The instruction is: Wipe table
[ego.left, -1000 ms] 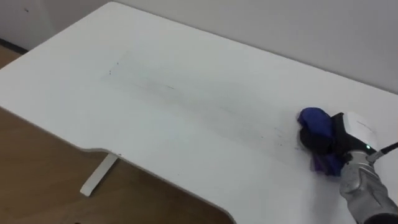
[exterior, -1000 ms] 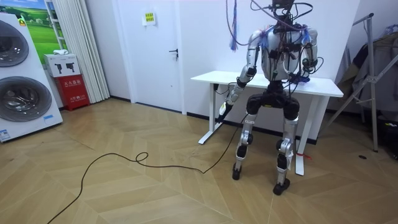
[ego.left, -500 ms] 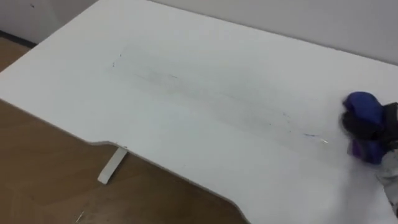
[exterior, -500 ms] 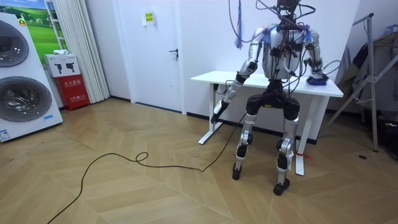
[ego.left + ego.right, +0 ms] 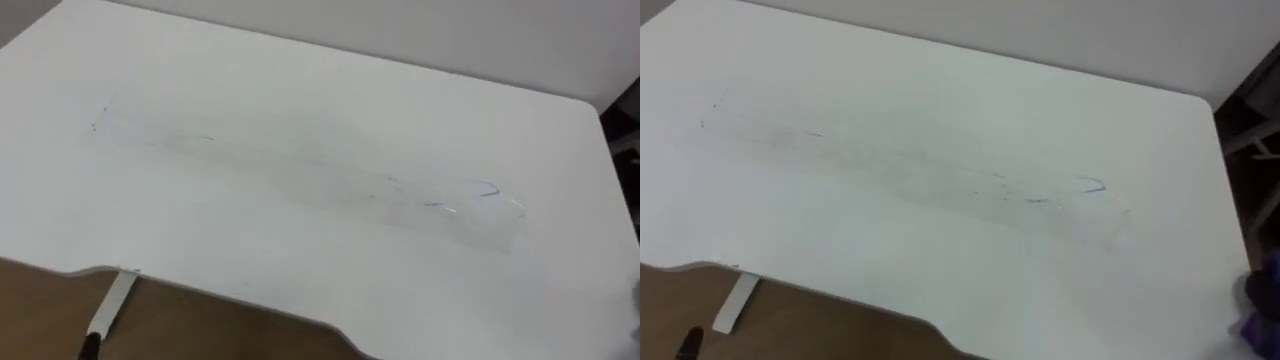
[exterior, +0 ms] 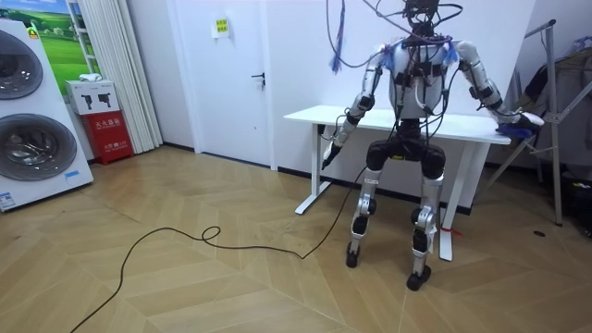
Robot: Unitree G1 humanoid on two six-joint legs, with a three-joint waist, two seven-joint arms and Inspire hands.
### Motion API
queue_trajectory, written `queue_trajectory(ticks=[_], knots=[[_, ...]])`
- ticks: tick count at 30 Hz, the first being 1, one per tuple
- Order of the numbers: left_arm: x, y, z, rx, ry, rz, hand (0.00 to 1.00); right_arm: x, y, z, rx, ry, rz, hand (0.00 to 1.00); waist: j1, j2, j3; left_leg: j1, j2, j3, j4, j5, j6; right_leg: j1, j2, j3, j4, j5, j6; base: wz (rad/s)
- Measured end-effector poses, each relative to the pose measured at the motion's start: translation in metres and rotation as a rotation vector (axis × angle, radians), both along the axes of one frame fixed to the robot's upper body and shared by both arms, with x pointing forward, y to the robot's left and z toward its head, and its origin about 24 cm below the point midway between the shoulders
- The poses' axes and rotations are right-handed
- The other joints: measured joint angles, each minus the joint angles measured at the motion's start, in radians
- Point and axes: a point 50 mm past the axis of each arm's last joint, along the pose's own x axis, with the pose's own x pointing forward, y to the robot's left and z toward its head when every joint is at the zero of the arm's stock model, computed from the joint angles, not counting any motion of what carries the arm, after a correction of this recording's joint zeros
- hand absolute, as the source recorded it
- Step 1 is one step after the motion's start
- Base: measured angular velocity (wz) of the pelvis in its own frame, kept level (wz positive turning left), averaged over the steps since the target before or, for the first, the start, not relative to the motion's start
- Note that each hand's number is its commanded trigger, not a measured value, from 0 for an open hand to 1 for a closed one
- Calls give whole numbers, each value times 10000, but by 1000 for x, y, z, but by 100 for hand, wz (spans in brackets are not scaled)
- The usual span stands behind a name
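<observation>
R hand (image 6: 524, 118) is out at full reach, arm stretched toward the room view's right, at the far right end of the table (image 5: 300, 80). It's too small there to tell how far it's closed or whether it has hold of anything. Blue cloth (image 6: 515, 131) sits right at that hand, by the table's end edge. In the right eye view it's a dark purple blur at the lower right, just off the tabletop. L hand (image 6: 335, 139) is low by the table's front left, grip can't be read. Tabletop is white w/ a long faint streaked band across the middle & a small blue scribble (image 5: 482, 188) near the band's right end. Robot stands upright facing the table, back to the room cam. White table foot (image 5: 108, 305) shows below the front edge, on the wood floor (image 5: 200, 330).
</observation>
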Motion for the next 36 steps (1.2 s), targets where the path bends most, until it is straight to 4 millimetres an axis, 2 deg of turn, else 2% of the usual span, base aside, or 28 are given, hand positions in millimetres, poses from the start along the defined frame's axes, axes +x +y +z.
queue_trajectory(ticks=[1, 2, 4, 6, 7, 8, 9, 11, 12, 14, 16, 19, 20, 24, 27, 32, 36], knots=[[-2, -2, -1, -46, 64, -4, 0, 4, 2, 1, -120, 43, 82, 100, 136, -21, -35, 48, 2, 7, -35, -1, -1, -20, 4, 94, 48, 10, -14, -48], [-6, -6, -4, -162, 226, -52, 0, 13, 6, 5, -469, 123, 375, 100, 356, 62, -23, 110, 16, 89, -70, -1, -2, -59, 15, 267, 118, 21, -32, -40], [-16, -10, -10, -361, 696, 42, 0, 37, 19, 11, -869, 250, 1470, 100, 662, 79, 1, 200, 23, 171, -88, -1, -2, -183, 20, 489, 257, 23, -40, -36], [-29, -15, -16, -557, 1313, 81, 0, 93, 61, 30, -1531, -157, 4074, 100, 889, 200, 26, 145, 52, 136, -57, -2, -8, -393, 53, 548, 329, 62, -103, -17], [-31, -17, -17, -614, 1400, 121, 0, 106, 74, 36, -1699, -369, 4745, 100, 992, 217, 59, 114, 56, 108, -28, 1, -9, -413, 64, 546, 340, 69, -115, 8], [-31, -18, -18, -704, 1465, 123, 0, 125, 96, 45, -1990, -641, 5886, 100, 1247, 215, 94, 91, 58, 42, -27, 6, -17, -469, 80, 526, 337, 70, -117, 11], [-30, -18, -18, -751, 1456, 91, 0, 138, 112, 52, -2308, -714, 6810, 100, 1618, 221, 72, 68, 59, -31, -31, 6, -20, -451, 83, 467, 319, 63, -119, 17], [-35, -17, -17, -777, 1624, 86, 0, 150, 130, 58, -2671, -616, 7938, 100, 2001, 132, 58, 42, 25, -283, -43, 7, -21, -280, 85, 260, 186, 51, -99, 37], [-38, -15, -17, -742, 1744, 110, 0, 152, 137, 56, -2830, -374, 8413, 100, 2170, 22, 40, 55, -1, -460, -52, 6, -22, -96, 85, 91, 78, 47, -89, 46], [-47, -15, -17, -760, 2000, 208, 0, 149, 143, 48, -2911, 72, 8738, 100, 2296, -108, 53, 84, -18, -610, -45, 5, -21, 140, 89, -155, 21, 46, -73, 44], [-54, -16, -18, -856, 2268, 290, 0, 144, 144, 41, -2795, 489, 8851, 100, 2345, -158, 48, 83, -17, -654, -45, 6, -19, 233, 90, -283, 21, 46, -73, 28], [-51, -15, -17, -839, 2224, 279, 0, 136, 140, 31, -2642, 1036, 8862, 100, 2316, -109, 76, 48, -20, -670, -47, 6, -20, 295, 92, -468, -79, 2, -8, 5], [-49, -15, -18, -892, 2176, 218, 0, 137, 140, 33, -2660, 984, 8873, 100, 2267, -52, 49, 27, -20, -664, -47, 6, -21, 301, 102, -496, -140, -1, -6, 0], [-25, -17, -17, -1015, 1558, -101, 0, 137, 141, 32, -2617, 1012, 8893, 100, 2207, 72, 57, 32, -20, -634, -36, 7, -22, 312, 104, -473, -137, -1, -7, -1], [-19, -17, -16, -998, 1399, -230, 0, 137, 142, 31, -2567, 1036, 8918, 100, 2205, 72, 57, 35, -20, -606, -32, 5, -23, 284, 106, -429, -133, -1, -8, -4], [-18, -18, -16, -988, 1359, -307, 0, 137, 140, 32, -2549, 979, 8842, 100, 2137, 91, 51, 6, -20, -585, -34, 2, -28, 258, 111, -404, -139, 0, -9, -1], [-24, -17, -16, -941, 1480, -186, 0, 126, 130, 24, -1938, 535, 8318, 100, 2047, 117, 48, 41, -28, -607, -30, 2, -28, 307, 104, -433, -137, 1, -10, 2]])
